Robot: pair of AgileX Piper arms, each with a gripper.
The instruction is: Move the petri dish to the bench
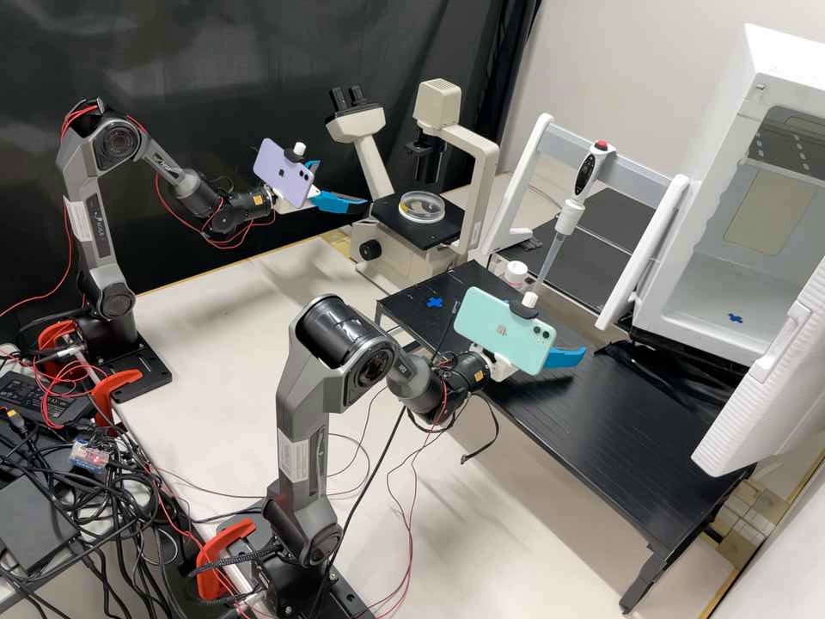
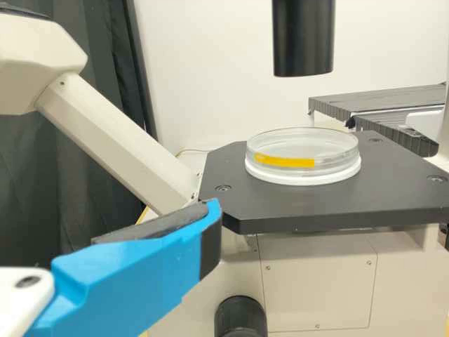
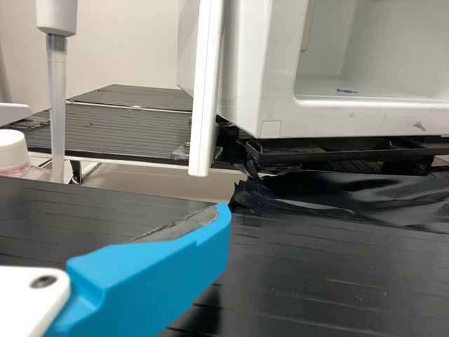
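Observation:
The petri dish (image 1: 422, 207), clear-lidded on a white base, lies flat on the microscope's black stage (image 1: 436, 235). A yellow strip marks the dish (image 2: 302, 160) in the left wrist view. My left gripper (image 1: 343, 184) is open just left of the stage in the high view, fingers apart, empty. In its wrist view the left gripper (image 2: 212, 213) shows one finger in front of the stage, apart from the dish. My right gripper (image 1: 564, 358) is over the black raised bench (image 1: 619, 421), partly behind its phone; the right gripper (image 3: 223, 213), open, has a bare pad.
A blue cross (image 1: 435, 303) marks the raised bench's far left part. Behind that bench stand a pipette (image 1: 570, 215) on its rack and a white-capped bottle (image 1: 516, 273). An open white incubator (image 1: 713, 292) is at the right. The microscope's column (image 1: 487, 172) rises beside the stage.

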